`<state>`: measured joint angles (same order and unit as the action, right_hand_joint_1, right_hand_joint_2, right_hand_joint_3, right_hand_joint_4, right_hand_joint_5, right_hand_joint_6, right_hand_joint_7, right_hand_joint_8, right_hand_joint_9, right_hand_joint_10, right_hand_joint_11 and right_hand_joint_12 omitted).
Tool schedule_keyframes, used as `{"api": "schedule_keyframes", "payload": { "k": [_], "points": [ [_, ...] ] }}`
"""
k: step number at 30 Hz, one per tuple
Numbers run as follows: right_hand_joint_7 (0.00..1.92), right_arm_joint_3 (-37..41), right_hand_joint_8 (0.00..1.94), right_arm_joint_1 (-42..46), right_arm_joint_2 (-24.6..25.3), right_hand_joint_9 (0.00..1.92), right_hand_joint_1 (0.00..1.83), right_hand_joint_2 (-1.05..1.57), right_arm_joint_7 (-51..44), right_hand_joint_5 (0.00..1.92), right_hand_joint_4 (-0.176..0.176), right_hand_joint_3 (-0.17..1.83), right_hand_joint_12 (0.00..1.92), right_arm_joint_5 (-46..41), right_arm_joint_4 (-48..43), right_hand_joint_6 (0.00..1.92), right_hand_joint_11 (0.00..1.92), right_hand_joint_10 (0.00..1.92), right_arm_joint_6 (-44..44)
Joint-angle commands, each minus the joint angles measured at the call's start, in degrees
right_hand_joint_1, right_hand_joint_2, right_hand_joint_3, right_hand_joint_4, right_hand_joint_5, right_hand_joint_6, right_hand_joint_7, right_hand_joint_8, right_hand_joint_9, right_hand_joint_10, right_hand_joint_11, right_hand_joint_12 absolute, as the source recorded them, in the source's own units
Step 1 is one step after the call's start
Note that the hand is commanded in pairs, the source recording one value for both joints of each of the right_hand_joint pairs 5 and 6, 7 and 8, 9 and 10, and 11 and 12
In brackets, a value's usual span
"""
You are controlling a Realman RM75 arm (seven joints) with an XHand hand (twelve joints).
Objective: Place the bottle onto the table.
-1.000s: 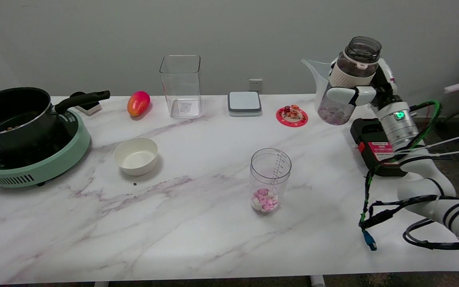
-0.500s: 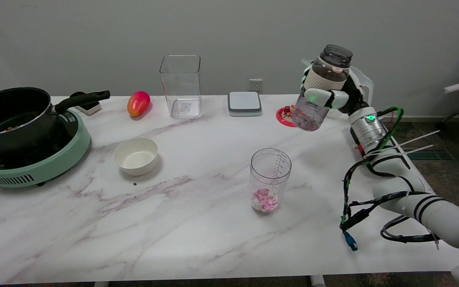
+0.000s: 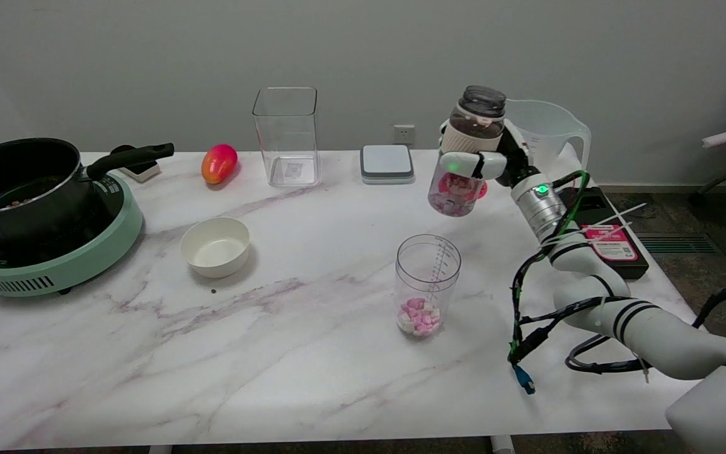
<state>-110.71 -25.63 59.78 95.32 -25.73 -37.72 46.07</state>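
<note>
My right hand (image 3: 486, 157) grips a clear bottle (image 3: 460, 161) with a dark lid and a cream collar. Pink and white pieces lie in its bottom. The bottle hangs nearly upright in the air over the back right of the marble table (image 3: 287, 353), in front of a red coaster. It is above and slightly behind a clear measuring cup (image 3: 426, 284) that stands on the table with pink and white pieces in it. White fingers (image 3: 473, 164) wrap across the bottle's middle.
At the back stand a clear square container (image 3: 286, 135), a red-orange mango (image 3: 218, 162), a grey-white box (image 3: 387, 163) and a clear jug (image 3: 549, 129). A white bowl (image 3: 215, 246) and a black pot (image 3: 19, 183) on a green cooker sit left. A black device (image 3: 609, 239) lies at the right edge.
My right arm has carried the bottle leftward and lower, from over the table's right edge to above the measuring cup's far side. The jug behind it has come further into view.
</note>
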Motion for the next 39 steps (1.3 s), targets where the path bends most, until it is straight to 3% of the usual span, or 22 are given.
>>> {"api": "schedule_keyframes", "payload": {
  "k": [1,17,39],
  "points": [
    [1.83,-2.42,1.83,-4.54,7.7,1.53,1.35,1.29,-12.31,1.92,0.0,0.32,1.35,-2.04,5.97,1.92,1.35,1.53,-3.92],
    [1.86,-2.98,1.86,-2.94,8.03,1.57,1.25,1.45,-24.54,1.92,0.0,0.32,1.38,-2.9,6.57,1.92,1.38,1.57,-1.92],
    [1.86,-3.26,1.86,-3.02,7.63,1.56,1.24,1.46,-21.0,1.92,0.0,0.29,1.37,-4.82,8.29,1.92,1.37,1.56,-1.12]
  ]
}}
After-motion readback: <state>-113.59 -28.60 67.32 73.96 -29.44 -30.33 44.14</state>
